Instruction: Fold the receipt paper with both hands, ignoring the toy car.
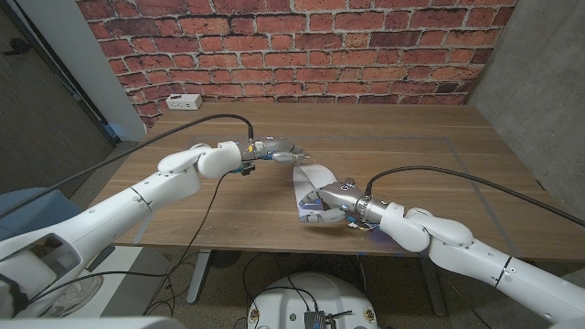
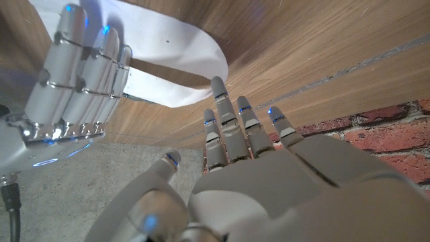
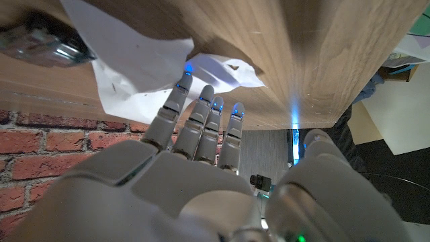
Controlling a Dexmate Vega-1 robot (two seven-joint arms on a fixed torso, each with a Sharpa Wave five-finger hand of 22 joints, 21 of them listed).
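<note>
White receipt paper (image 1: 309, 180), brown wooden table (image 1: 411, 155).

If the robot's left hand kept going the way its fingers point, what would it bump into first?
Probably the receipt paper. The left hand points its fingers toward the paper's curled end, which lies just ahead of the fingertips. Depth is hard to judge, so it may already be nearly touching.

- The table (image 1: 402, 164) is wood with a visible grain and a smooth, faintly satin finish.
- The receipt paper (image 1: 309, 178) is thin, matt white paper, creased and curled where it bends.
- The left hand (image 1: 274, 151) and right hand (image 1: 324, 206) have silvery-grey fingers that look like brushed metal or metallic plastic, with a dull sheen.
- The arm shells are smooth, glossy white plastic.
- The black cable (image 1: 183, 128) looks matt and rubbery.
- The brick wall (image 1: 302, 46) is rough and matt, red with pale mortar.
</note>
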